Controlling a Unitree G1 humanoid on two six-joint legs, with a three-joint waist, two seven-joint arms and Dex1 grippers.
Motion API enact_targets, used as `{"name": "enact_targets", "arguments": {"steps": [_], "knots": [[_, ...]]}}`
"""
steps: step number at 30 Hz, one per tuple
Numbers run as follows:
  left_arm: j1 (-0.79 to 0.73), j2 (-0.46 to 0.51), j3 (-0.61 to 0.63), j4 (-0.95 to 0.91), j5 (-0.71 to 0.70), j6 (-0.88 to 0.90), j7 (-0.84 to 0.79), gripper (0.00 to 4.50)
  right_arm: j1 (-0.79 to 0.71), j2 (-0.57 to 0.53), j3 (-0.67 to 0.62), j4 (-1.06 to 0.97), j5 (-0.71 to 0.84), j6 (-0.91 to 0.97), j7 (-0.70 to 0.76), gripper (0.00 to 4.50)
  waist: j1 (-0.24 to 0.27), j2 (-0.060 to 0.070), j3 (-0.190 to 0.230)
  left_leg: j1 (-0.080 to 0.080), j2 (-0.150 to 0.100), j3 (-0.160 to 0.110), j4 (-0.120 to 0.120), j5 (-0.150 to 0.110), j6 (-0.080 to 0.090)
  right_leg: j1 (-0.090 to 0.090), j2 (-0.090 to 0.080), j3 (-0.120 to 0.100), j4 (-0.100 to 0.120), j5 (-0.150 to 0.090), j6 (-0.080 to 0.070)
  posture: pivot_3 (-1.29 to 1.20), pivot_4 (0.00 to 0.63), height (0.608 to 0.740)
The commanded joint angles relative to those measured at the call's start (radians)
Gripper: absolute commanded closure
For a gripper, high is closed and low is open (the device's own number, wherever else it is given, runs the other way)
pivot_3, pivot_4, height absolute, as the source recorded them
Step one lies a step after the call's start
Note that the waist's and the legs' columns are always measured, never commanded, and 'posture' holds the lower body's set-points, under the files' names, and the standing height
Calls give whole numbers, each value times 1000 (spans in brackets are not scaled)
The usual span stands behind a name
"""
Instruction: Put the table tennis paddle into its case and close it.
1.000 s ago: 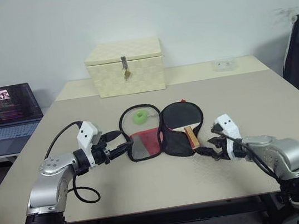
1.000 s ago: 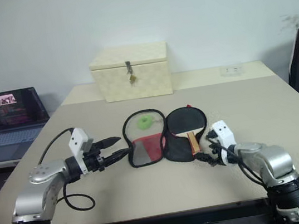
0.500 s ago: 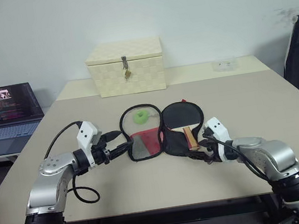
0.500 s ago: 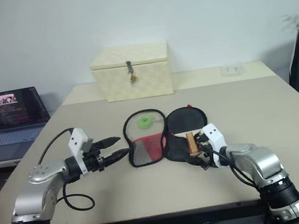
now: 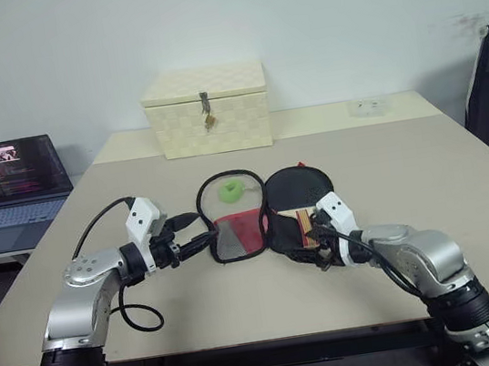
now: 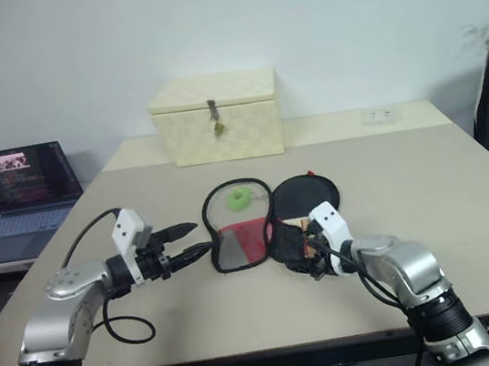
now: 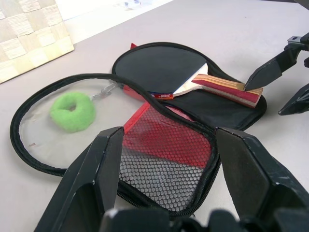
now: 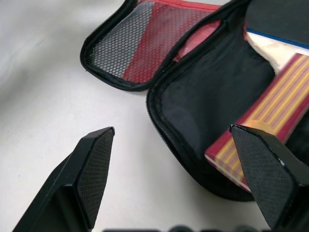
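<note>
Beige and broad, the bench (image 5: 426, 165) carries an unzipped black paddle case (image 5: 263, 212) laid open like a book at its centre, with a cream woven box (image 5: 206, 110) at twelve o'clock from it and a laptop (image 5: 15, 185) far off at nine o'clock. The table tennis paddle (image 5: 300, 195) is already lying in the right-hand half of the case, black face up, its striped handle pointing toward six o'clock; a small green ring (image 5: 228, 188) is seen in the left-hand half, above the red mesh pocket (image 5: 238, 234). Over the last second the right pincer (image 5: 316, 241) has been brought in from the four o'clock side and is now spread wide at the handle end of the case, one finger beside the handle, nothing pinched. The left pincer (image 5: 198, 229) has been kept still, also spread, at the left half's rim, whether touching cannot be told. With the paddle housed, folding the halves together and zipping appear to be what remains.
</note>
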Motion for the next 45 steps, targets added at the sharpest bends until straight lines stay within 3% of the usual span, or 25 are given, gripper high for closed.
{"name": "enact_targets", "arguments": {"steps": [1,11,25,32,37,42,45], "knots": [[-4,7,15,-40,-11,-3,3,1224,-26,4,-24,-18,4,-14,-4,311,0,0,0,0,0,0,0,0,0,0,0,0,0,0,0,0,150,740],[-7,1,11,-37,-9,-6,7,1224,-15,-71,-68,14,-29,-40,-1,311,1,0,0,0,0,0,0,0,0,0,0,0,0,0,0,0,150,740],[-13,1,12,-35,-6,-6,10,1224,17,-37,54,-40,-38,-8,13,311,1,0,0,0,0,0,0,0,0,0,0,0,0,0,0,0,150,740],[-10,2,13,-40,-6,-4,14,1224,2,-13,57,-45,-41,-10,9,311,1,0,0,0,0,0,0,0,0,0,0,0,0,0,0,0,150,740],[-10,2,24,-25,-4,-6,33,1224,-26,-112,0,-68,-47,-24,55,311,3,0,0,0,0,0,0,0,0,0,0,0,0,0,0,0,150,740],[-10,8,27,39,27,-21,68,1224,-93,-218,-122,-141,68,-2,174,311,2,0,0,0,0,0,0,0,0,0,0,0,0,0,0,0,150,740],[-31,17,23,139,73,-38,108,1864,-118,-270,-165,-178,128,15,229,256,1,0,0,0,1,0,0,0,0,0,0,0,0,0,0,0,150,740]]}}
